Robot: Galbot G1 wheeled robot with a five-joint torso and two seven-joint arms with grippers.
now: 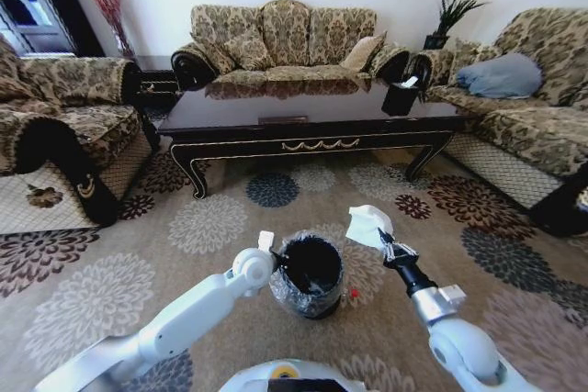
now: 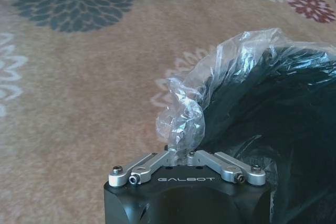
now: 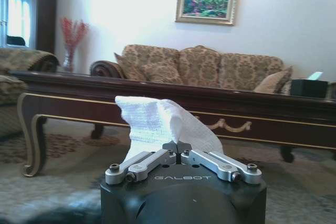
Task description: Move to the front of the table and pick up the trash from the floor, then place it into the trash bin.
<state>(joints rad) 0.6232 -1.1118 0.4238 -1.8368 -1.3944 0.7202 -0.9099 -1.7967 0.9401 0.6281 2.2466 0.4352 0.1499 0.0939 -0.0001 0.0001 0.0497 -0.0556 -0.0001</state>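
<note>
Trash bin (image 1: 310,274) stands on the flowered carpet (image 1: 110,291) in front of the table (image 1: 312,121), well apart from its gold-trimmed front edge, with a crinkled clear plastic liner (image 2: 220,77) spilling over its rim. Left gripper (image 1: 273,259) sits at the bin's left rim, clenched on a bunched fold of that liner; the left wrist view shows the fold pinched between the closed fingertips, the black inside of the bin just beside it. Right gripper (image 1: 383,240) is raised just right of the bin and above the level of its rim, grasping the white crumpled wad (image 1: 368,225) of trash; in the right wrist view the wad (image 3: 157,121) stands up from the closed fingertips with the table's long front edge behind it. A small red cap (image 1: 354,292) shows on the carpet at the bin's right foot; what it belongs to I cannot tell. On the table's far right corner stands a black tissue holder (image 1: 401,96) with white tissue
</note>
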